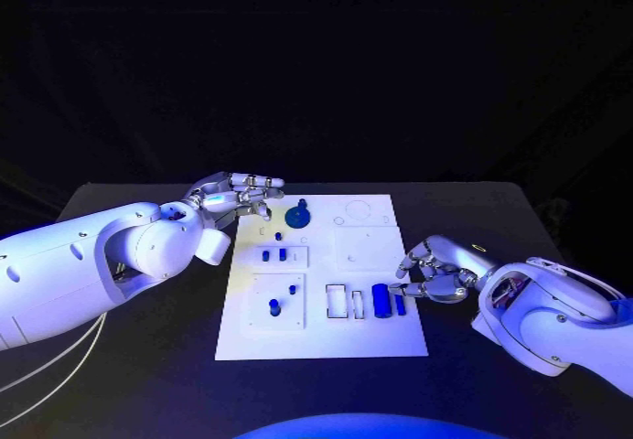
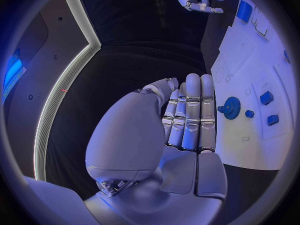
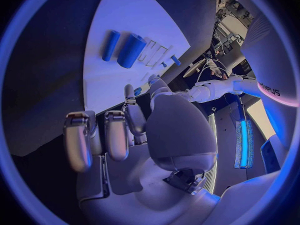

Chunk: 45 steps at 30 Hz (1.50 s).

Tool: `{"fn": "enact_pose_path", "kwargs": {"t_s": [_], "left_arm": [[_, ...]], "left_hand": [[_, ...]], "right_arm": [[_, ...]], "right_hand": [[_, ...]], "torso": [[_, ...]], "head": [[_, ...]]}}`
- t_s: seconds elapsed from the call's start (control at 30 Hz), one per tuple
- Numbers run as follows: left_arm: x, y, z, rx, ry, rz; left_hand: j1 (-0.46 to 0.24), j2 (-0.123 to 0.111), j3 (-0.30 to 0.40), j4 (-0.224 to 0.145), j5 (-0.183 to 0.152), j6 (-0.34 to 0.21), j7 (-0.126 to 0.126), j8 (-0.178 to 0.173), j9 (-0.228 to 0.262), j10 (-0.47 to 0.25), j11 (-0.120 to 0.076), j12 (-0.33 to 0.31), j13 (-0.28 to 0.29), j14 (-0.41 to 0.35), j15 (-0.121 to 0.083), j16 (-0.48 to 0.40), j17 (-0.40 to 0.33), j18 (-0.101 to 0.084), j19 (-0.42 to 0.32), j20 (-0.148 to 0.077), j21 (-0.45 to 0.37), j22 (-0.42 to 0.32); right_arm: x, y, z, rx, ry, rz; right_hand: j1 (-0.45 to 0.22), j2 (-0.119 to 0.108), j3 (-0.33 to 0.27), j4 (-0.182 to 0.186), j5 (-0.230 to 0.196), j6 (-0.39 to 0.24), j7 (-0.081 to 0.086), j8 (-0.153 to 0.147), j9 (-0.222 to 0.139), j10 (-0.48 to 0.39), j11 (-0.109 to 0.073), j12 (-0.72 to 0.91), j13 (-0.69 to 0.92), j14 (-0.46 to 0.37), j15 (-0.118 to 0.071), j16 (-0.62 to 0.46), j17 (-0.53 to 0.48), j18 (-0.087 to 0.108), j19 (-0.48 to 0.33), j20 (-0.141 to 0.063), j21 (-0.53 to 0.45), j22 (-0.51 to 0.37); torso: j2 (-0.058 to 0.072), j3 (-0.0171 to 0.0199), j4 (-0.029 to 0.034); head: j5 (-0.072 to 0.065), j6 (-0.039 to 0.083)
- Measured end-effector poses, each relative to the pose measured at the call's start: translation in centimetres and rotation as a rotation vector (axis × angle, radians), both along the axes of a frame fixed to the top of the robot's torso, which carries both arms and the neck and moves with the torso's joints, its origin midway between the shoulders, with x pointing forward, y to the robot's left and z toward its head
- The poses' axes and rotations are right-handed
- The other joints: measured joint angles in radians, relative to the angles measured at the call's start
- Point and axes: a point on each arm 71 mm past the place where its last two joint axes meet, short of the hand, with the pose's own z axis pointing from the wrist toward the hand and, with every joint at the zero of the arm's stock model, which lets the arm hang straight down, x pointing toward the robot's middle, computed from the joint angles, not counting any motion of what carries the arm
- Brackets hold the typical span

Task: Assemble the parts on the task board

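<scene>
The white task board [image 1: 330, 343] lies in the middle of the black table. A blue round gear part [image 1: 299, 218] stands near its far left corner, and my left hand [image 1: 244, 197] hovers just left of it, fingers straight and holding nothing. The left wrist view shows that hand [image 2: 187, 115] beside the gear [image 2: 231, 107]. A thick blue cylinder [image 1: 380, 300] and a slim blue bar [image 1: 400, 302] lie near the board's right edge. My right hand [image 1: 433, 273] hangs just right of them, fingers bent and apart, empty. The right wrist view shows the cylinder [image 3: 131, 50] and bar [image 3: 111, 45] beyond that hand [image 3: 119, 135].
Small blue pieces sit in the board's left plates [image 1: 273, 255] [image 1: 274, 306]. White rectangular slots [image 1: 346, 301] lie left of the cylinder. Bare black table [image 1: 145, 366] surrounds the board on all sides.
</scene>
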Motion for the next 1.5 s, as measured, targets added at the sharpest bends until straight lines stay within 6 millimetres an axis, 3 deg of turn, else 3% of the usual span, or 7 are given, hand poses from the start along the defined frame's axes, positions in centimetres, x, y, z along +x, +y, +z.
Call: {"fn": "enact_pose_path", "kwargs": {"t_s": [0.17,0.33,1.0,1.5], "left_arm": [[0.0,0.0,0.0,-0.001,0.0,-0.003],[0.0,-0.1,0.0,-0.002,0.001,-0.005],[-0.2,0.0,0.0,-0.003,0.002,-0.01],[-0.2,0.0,0.0,-0.004,0.003,-0.014]], "left_hand": [[0.0,0.0,-0.003,0.0,0.0,0.0,0.0,0.0,-0.001,-0.002,-0.002,0.0,0.0,0.0,0.0,0.0,0.0,0.0,0.0,0.0,0.0,0.0],[0.0,0.0,-0.006,0.0,0.0,-0.004,0.004,0.0,-0.001,-0.004,-0.004,0.0,0.0,0.0,0.0,0.0,-0.001,0.0,0.0,0.0,0.0,0.0],[-0.004,0.004,-0.006,0.0,0.0,-0.004,0.004,0.0,-0.001,-0.004,-0.004,0.004,0.0,0.0,0.0,0.0,-0.001,-0.001,0.0,0.0,0.0,-0.001],[-0.004,0.004,-0.009,0.003,0.0,-0.004,0.004,0.0,-0.002,-0.007,0.0,0.004,-0.001,0.0,0.0,0.0,-0.002,-0.002,0.0,0.0,0.0,-0.002]], "right_arm": [[-0.5,0.1,-1.0,-0.029,0.023,-0.024],[-0.7,0.5,-1.8,-0.05,0.037,-0.033],[-0.5,2.4,-4.3,-0.091,0.061,-0.031],[0.4,3.6,-5.0,-0.103,0.061,-0.04]], "right_hand": [[-0.011,0.011,-0.04,0.04,0.01,-0.005,-0.005,0.014,0.021,0.0,0.0,0.011,0.025,0.0,0.0,0.004,0.0,0.0,0.0,0.0,0.002,0.0],[-0.011,0.011,-0.059,0.054,0.01,-0.005,-0.005,0.022,0.032,0.004,-0.004,0.015,0.032,0.0,0.0,0.004,0.0,0.0,0.0,0.0,0.007,0.0],[-0.01,0.011,-0.072,0.055,0.003,-0.012,-0.006,0.026,0.043,0.003,-0.004,0.015,0.037,0.0,0.0,0.004,0.0,0.0,0.0,0.0,0.007,0.001],[0.01,0.031,-0.08,0.053,0.002,-0.012,-0.005,0.036,0.058,0.003,-0.004,0.015,0.044,0.0,0.0,0.004,-0.001,0.0,0.0,0.0,0.007,0.0]], "torso": [[-0.002,0.0001,-0.0016],[-0.002,-0.0004,-0.0013],[-0.001,-0.0013,-0.0027],[-0.002,-0.0014,-0.002]], "head": [[-0.008,-0.003],[-0.012,-0.005],[0.002,-0.005],[0.005,0.0]]}}
